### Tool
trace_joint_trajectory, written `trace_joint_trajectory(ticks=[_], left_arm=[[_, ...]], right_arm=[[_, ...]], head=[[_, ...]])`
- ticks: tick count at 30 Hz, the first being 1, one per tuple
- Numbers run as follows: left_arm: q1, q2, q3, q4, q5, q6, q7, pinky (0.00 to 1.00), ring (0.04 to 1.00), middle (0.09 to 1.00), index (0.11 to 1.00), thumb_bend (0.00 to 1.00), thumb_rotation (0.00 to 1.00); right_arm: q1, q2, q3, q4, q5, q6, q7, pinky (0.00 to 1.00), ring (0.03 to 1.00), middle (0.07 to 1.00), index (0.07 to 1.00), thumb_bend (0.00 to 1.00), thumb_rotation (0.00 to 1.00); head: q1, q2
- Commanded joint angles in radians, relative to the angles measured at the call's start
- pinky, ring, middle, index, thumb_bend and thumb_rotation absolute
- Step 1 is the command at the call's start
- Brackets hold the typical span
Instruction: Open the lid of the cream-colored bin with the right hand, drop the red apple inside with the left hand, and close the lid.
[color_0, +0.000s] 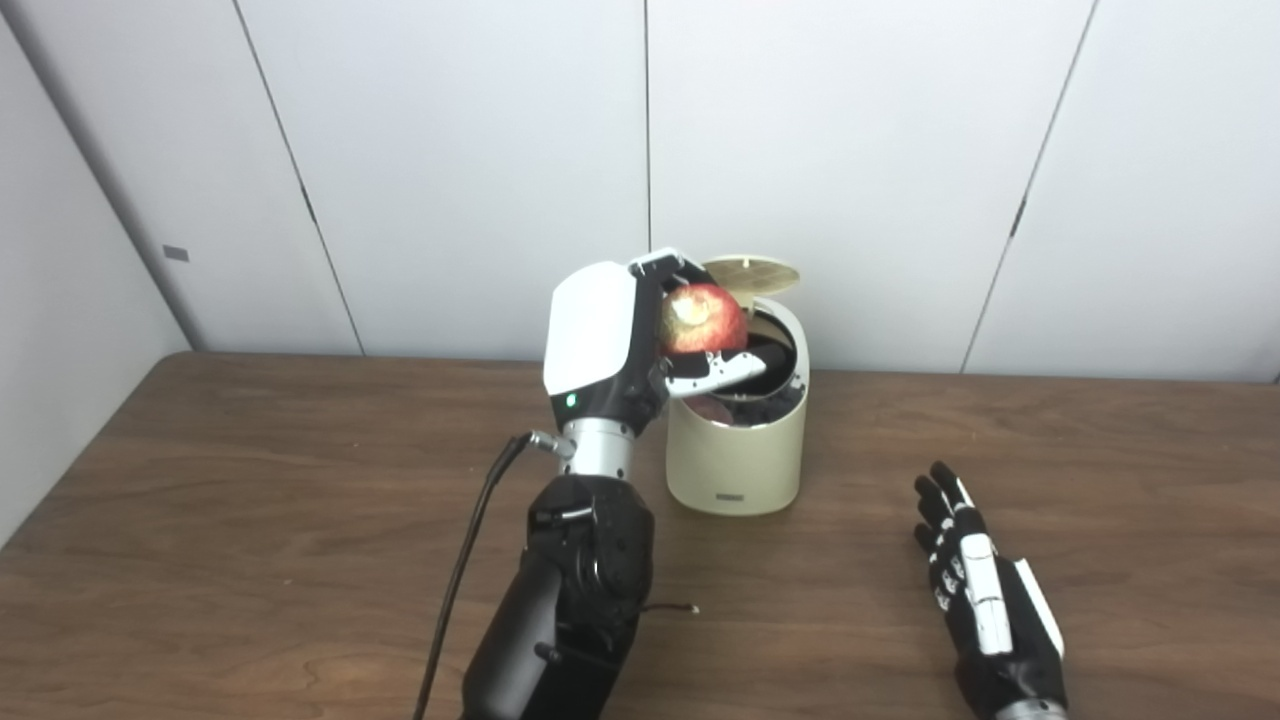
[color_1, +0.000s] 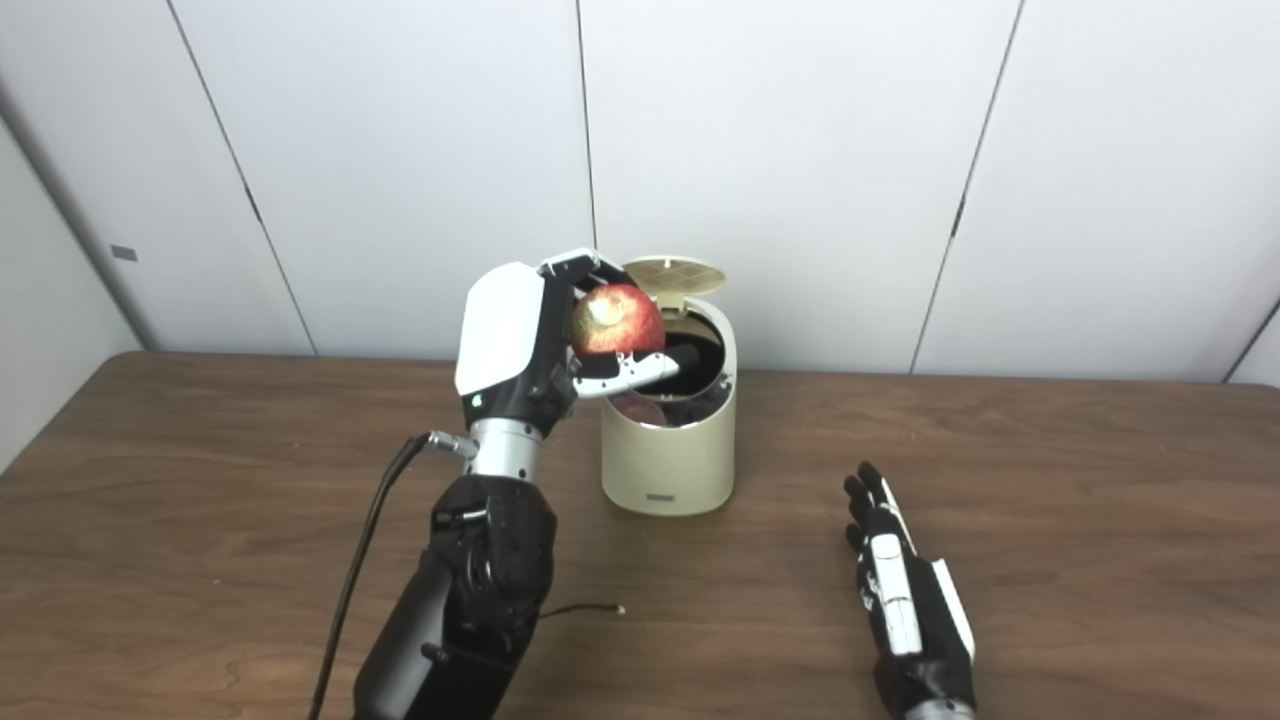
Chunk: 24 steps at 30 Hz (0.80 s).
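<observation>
The red apple (color_0: 702, 318) is held in the left hand (color_0: 640, 335), with fingers closed over its top and the thumb (color_0: 718, 374) pressed under it. The apple is raised above the table (color_0: 250, 500), over the left part of the bin's open mouth and clear of the rim. The white back of the left hand is turned toward the camera, and the forearm rises steeply from the bottom edge, just left of the bin.

The cream-colored bin (color_0: 737, 455) stands upright on the table near the back wall (color_0: 450, 150). Its lid (color_0: 752, 272) is swung up and back, hinged at the rear, with the underside shown. A dark interior is seen inside the bin; something reddish is glimpsed below the thumb, but it cannot be told what it is.

The right hand (color_1: 905, 595) lies low over the table to the right of the bin and well apart from it, with fingers stretched out, pointed away from the robot, and nothing held. It does not touch the table.

A black cable (color_0: 470, 560) is seen running down from the left wrist to the bottom edge.
</observation>
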<state>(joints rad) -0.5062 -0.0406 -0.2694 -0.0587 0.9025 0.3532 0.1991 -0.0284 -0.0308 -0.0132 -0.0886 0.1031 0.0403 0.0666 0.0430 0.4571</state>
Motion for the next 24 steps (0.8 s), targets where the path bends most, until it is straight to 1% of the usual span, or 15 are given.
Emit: trace_joint_trajectory(ticks=[1, 5, 9, 11, 14, 16, 19, 22, 24], left_arm=[[-0.055, -0.015, 0.002, -0.004, 0.0, -0.028, 0.034, 0.31, 0.397, 0.506, 0.505, 0.47, 0.0], [-0.064, -0.019, 0.0, 0.012, -0.009, -0.032, 0.033, 0.3, 0.395, 0.498, 0.509, 0.47, 0.0], [-0.081, -0.006, -0.006, 0.043, -0.006, -0.04, 0.03, 0.3, 0.412, 0.497, 0.528, 0.47, 0.0], [-0.09, 0.0, -0.004, 0.059, -0.007, -0.039, 0.028, 0.31, 0.412, 0.497, 0.527, 0.47, 0.0], [-0.101, 0.01, 0.001, 0.08, -0.018, -0.046, 0.027, 0.3, 0.402, 0.504, 0.51, 0.47, 0.0], [-0.111, 0.02, 0.003, 0.095, -0.022, -0.05, 0.031, 0.3, 0.408, 0.524, 0.507, 0.47, 0.0], [-0.132, 0.031, 0.004, 0.114, -0.029, -0.048, 0.033, 0.29, 0.4, 0.505, 0.51, 0.47, 0.0], [-0.15, 0.029, 0.012, 0.133, -0.052, -0.06, 0.049, 0.31, 0.412, 0.51, 0.518, 0.47, 0.0], [-0.164, 0.028, 0.015, 0.144, -0.065, -0.066, 0.053, 0.31, 0.414, 0.507, 0.522, 0.47, 0.0]], right_arm=[[-0.005, 0.008, 0.007, -0.011, 0.0, 0.001, 0.002, 1.0, 1.0, 0.97, 0.993, 0.58, 1.0], [-0.005, 0.011, 0.01, -0.019, -0.005, 0.007, -0.003, 1.0, 1.0, 0.971, 0.998, 0.56, 1.0], [-0.004, 0.023, 0.008, -0.007, -0.003, -0.001, -0.01, 1.0, 1.0, 0.969, 0.993, 0.56, 1.0], [-0.004, 0.025, 0.012, 0.0, -0.011, -0.006, -0.014, 1.0, 1.0, 0.963, 0.987, 0.57, 1.0], [-0.005, 0.03, 0.02, 0.009, -0.026, -0.01, -0.02, 1.0, 0.997, 0.959, 0.985, 0.57, 1.0], [-0.006, 0.034, 0.022, 0.014, -0.026, -0.01, -0.022, 1.0, 0.998, 0.961, 0.987, 0.56, 1.0], [-0.009, 0.034, 0.022, 0.023, -0.026, -0.021, -0.022, 1.0, 1.0, 0.965, 0.996, 0.55, 1.0], [-0.01, 0.039, 0.017, 0.03, -0.021, -0.019, -0.027, 1.0, 0.999, 0.961, 0.993, 0.56, 1.0], [-0.009, 0.038, 0.018, 0.033, -0.026, -0.029, -0.027, 1.0, 1.0, 0.961, 0.997, 0.55, 1.0]], head=[[0.0, 0.001], [-0.001, 0.007], [0.001, 0.005], [-0.001, 0.004], [-0.008, 0.0], [-0.011, -0.001], [-0.012, -0.002], [-0.013, -0.004], [-0.015, -0.004]])
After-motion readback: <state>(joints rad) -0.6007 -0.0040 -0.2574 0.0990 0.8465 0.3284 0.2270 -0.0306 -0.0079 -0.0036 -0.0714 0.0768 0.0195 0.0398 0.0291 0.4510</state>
